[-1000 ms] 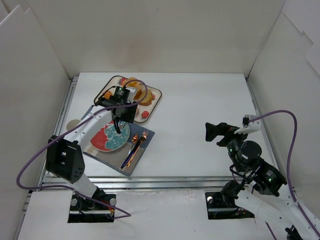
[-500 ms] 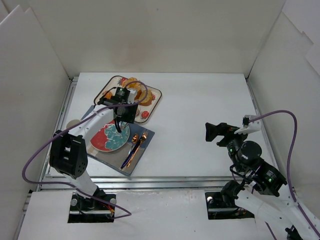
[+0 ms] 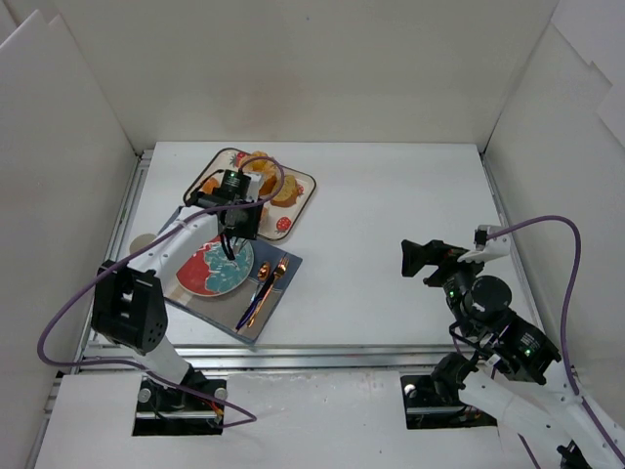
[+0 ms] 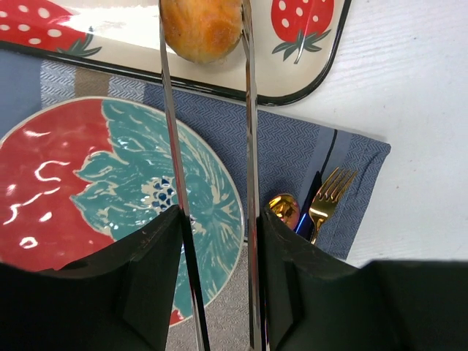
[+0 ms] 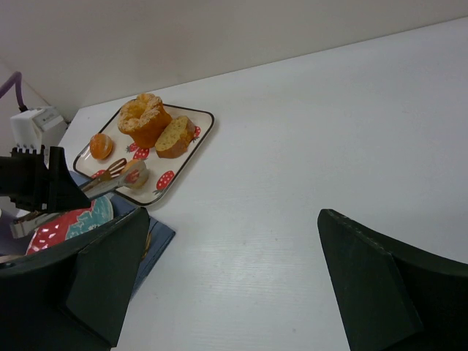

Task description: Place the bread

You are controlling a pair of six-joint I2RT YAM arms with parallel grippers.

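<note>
In the last 1 s your L pincer (image 4: pixel 207 18) has closed. The thin tips of the tongs it holds, apart before, now clamp the bread (image 4: pixel 201 29) at the tray (image 4: pixel 311 77) edge. L arm elbow (image 3: pixel 125 311) shifted slightly.

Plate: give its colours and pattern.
The plate is half red, half teal, with white wavy lines. The left wrist view shows it best.

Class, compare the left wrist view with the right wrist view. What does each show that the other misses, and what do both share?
Only the left wrist view shows the gold fork and spoon on the blue placemat's right side. Only the right wrist view shows the big orange cake, the tan slice and the small orange roll. Both show the bread held between the tips of the left gripper's tongs, the strawberry tray and the red and teal plate.
</note>
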